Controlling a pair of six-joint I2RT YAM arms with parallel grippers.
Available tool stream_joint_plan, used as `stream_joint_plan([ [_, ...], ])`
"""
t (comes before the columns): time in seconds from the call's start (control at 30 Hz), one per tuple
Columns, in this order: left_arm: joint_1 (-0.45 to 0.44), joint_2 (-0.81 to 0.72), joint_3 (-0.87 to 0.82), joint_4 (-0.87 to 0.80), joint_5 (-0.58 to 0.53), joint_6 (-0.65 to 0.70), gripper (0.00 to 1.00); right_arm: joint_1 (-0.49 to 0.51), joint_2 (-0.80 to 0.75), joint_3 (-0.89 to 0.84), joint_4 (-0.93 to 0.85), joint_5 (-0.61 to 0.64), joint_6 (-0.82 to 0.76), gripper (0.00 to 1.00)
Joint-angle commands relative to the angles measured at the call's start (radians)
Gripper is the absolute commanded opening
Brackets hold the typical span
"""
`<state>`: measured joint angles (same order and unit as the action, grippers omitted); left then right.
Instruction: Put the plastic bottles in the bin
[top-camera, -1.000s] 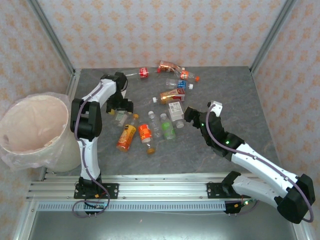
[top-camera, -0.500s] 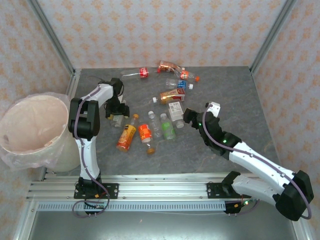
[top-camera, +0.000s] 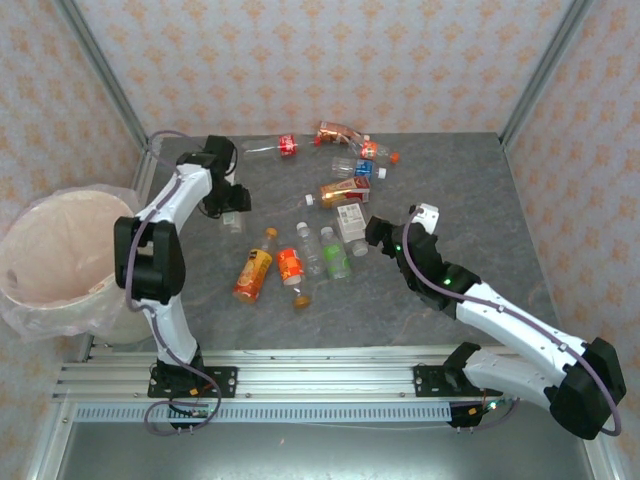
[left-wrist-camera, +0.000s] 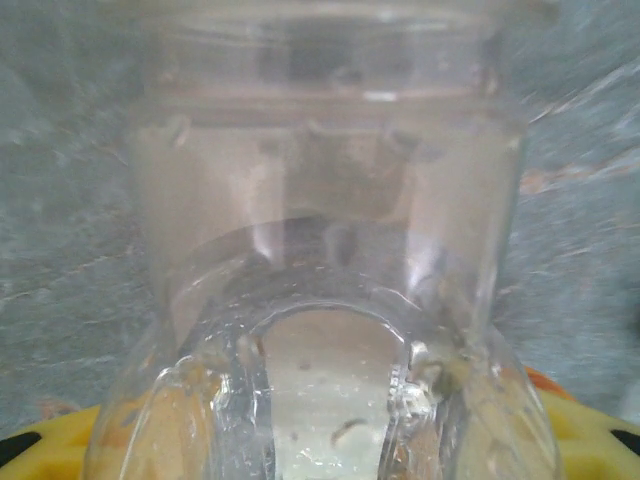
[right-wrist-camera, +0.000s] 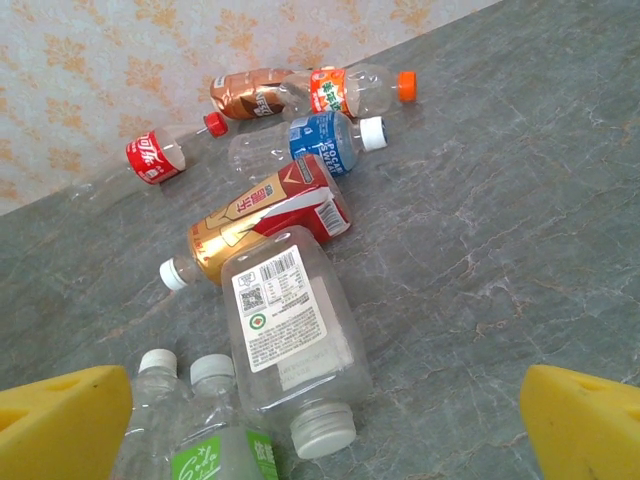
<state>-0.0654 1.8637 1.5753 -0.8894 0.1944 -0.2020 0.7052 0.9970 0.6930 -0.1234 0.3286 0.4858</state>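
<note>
Plastic bottles (top-camera: 338, 258): judged light, thin-walled, slick, best pinched mid-body; top view, left gripper (top-camera: 234, 212) closed on clear bottle (top-camera: 236, 225) right of bin (top-camera: 60, 255), remainder farther right; left wrist, that bottle fills the jaws; right wrist, right gripper (right-wrist-camera: 322, 420) gaping above white-labelled bottle (right-wrist-camera: 290, 325).

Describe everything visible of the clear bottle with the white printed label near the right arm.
The clear bottle is flat-sided, squarish plastic, seemingly empty and uncrushed. A white label with barcode, square code and green mark faces up; its white screw cap is on. It lies on its side on the grey marbled table, cap toward the wrist camera. Its base end appears to rest against the gold and red bottle, and a green-labelled bottle lies close along its side.
</note>
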Motion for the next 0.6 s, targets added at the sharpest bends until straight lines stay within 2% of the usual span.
stream_joint_plan([
  [0.0, -0.006, -0.095, 0.001, 0.038, -0.038, -0.046, 0.51, -0.004, 0.003, -0.012, 0.039, 0.008, -0.019, 0.99],
  [0.1, -0.007, -0.176, 0.003, 0.048, -0.059, -0.068, 0.48, -0.004, 0.006, -0.012, 0.045, 0.006, -0.022, 0.99],
  [0.3, -0.017, -0.412, -0.060, 0.163, -0.202, -0.107, 0.46, -0.004, 0.005, -0.026, 0.102, -0.022, -0.043, 0.99],
  [0.47, -0.017, -0.524, -0.004, 0.114, -0.302, -0.088, 0.45, -0.004, 0.009, -0.030, 0.167, -0.071, -0.075, 0.99],
  [0.57, -0.017, -0.577, 0.033, 0.086, -0.334, -0.050, 0.45, -0.003, 0.016, -0.039, 0.248, -0.161, -0.139, 0.99],
])
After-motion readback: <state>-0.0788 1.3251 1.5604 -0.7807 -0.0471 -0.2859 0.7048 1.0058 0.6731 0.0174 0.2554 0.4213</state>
